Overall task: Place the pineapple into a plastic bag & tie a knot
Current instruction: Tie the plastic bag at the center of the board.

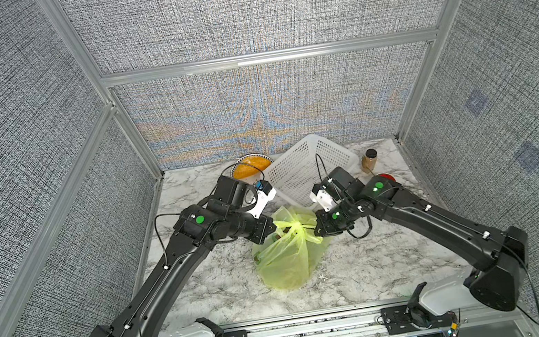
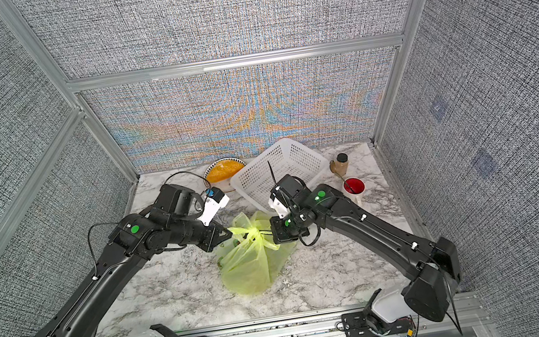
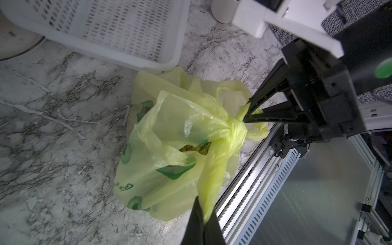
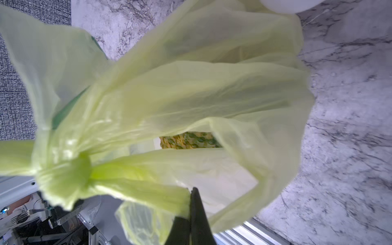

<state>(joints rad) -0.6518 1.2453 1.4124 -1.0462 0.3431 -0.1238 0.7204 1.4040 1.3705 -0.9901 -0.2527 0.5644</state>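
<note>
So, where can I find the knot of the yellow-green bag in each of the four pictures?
In a top view: knot near the middle, atop the plastic bag.
In a top view: knot just left of the middle.
Left wrist: knot at the jaw tips of the right gripper.
Right wrist: knot close up, blurred.
Shared landmark: the marble table.

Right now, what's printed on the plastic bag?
Green avocado prints on the plastic bag; clearest from left wrist.
</note>
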